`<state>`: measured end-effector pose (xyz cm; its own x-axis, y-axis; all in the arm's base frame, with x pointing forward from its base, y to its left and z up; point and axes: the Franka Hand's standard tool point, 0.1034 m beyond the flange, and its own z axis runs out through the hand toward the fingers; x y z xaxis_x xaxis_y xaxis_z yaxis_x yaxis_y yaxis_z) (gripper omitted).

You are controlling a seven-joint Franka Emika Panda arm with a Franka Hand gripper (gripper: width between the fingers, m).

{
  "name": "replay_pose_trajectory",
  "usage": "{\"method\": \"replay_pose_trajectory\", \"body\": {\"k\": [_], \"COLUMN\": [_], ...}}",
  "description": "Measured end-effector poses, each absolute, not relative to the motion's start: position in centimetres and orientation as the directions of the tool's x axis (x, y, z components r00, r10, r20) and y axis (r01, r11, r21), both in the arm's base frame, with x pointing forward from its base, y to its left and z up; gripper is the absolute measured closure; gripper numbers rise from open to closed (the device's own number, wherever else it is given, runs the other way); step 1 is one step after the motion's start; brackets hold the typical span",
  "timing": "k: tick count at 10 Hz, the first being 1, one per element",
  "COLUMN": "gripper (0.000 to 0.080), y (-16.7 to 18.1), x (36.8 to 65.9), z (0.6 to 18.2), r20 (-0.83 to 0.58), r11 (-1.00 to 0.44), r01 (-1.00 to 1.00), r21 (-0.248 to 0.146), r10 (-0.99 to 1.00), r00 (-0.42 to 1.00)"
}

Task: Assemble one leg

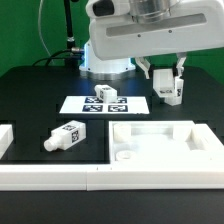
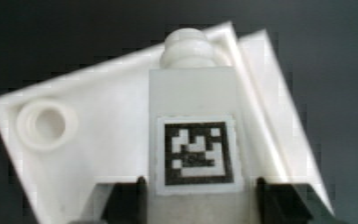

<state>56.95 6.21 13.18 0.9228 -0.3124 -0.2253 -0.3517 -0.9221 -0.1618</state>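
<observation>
Quick rundown of the layout: the marker board point(image 1: 103, 104) lies mid-tabletop point(image 1: 30, 100), right in front of the robot base point(image 1: 108, 45), and the board leg point(image 1: 105, 95) sits on it. The loose leg point(image 1: 65, 136) lies on its side nearer the front, toward the exterior view's left. The big panel point(image 1: 165, 140) is front-right in that view, just behind the border rail point(image 1: 90, 178) that runs along the front. The claw point(image 1: 167, 90) hangs to the right of the board with the held leg point(image 1: 168, 98) pinched between its fingers. In the wrist view the panel lies underneath that leg, with a hole point(image 2: 46, 122) off to one side of it.
</observation>
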Motion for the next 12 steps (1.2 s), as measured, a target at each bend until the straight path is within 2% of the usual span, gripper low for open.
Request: {"method": "replay_pose_trajectory", "body": {"k": [3, 4, 5, 7, 9, 10, 12], "gripper": [0.0515, 0.0515, 0.0515, 0.0515, 0.0515, 0.0515, 0.0515], "y": [6.5, 7.2, 7.9, 9.2, 9.4, 9.6, 9.6], "x": [57.7, 58.3, 59.1, 61.7, 61.8, 61.7, 61.5], "z": [13.2, 13.7, 14.4, 16.1, 16.0, 15.8, 15.5], "r20": [-0.039, 0.041, 0.091, 0.257, 0.392, 0.433, 0.416], "r11": [-0.933, -0.962, -0.972, -0.977, -0.978, -0.979, -0.98], "r01": [-0.322, -0.246, -0.205, -0.167, -0.152, -0.143, -0.142], "r21": [-0.16, -0.122, -0.112, -0.134, -0.145, -0.146, -0.142], "r10": [-0.321, -0.252, -0.216, -0.197, -0.198, -0.193, -0.189], "r00": [0.946, 0.967, 0.972, 0.946, 0.898, 0.881, 0.889]}}
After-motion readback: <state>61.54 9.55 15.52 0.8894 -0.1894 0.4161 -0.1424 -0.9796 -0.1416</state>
